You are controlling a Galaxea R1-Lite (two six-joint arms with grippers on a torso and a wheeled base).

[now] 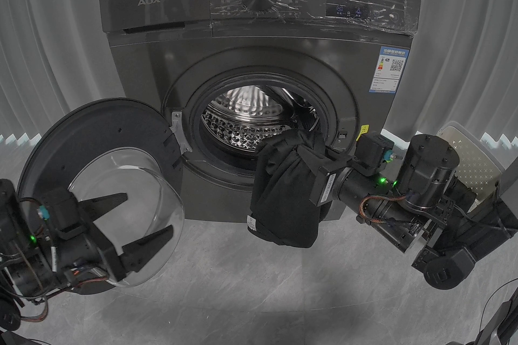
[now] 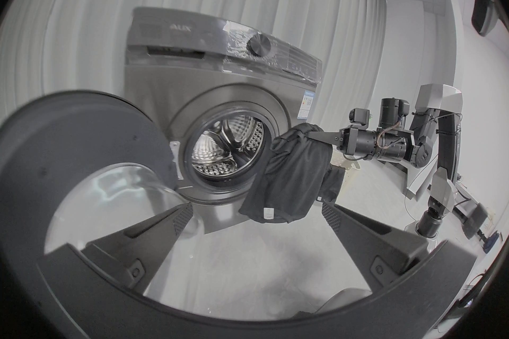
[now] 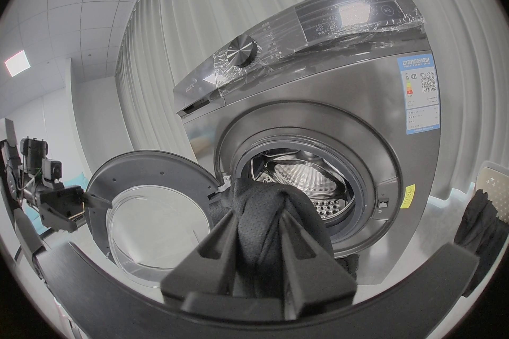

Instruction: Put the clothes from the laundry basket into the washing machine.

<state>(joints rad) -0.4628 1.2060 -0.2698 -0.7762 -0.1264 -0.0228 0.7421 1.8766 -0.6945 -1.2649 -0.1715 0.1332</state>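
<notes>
Here, a black garment (image 1: 283,190) is clamped by the right fingers (image 3: 305,260) at frame centre, just before the open washing machine (image 1: 162,60) for loading, while the left fingers (image 1: 145,248) are spread wide, lower left.

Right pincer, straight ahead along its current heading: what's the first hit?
The right pincer, shut on the garment, points into the open washer; first contact is probably the drum inside. It points in at an angle, so the opening's rim may come first; depth unclear.
</notes>
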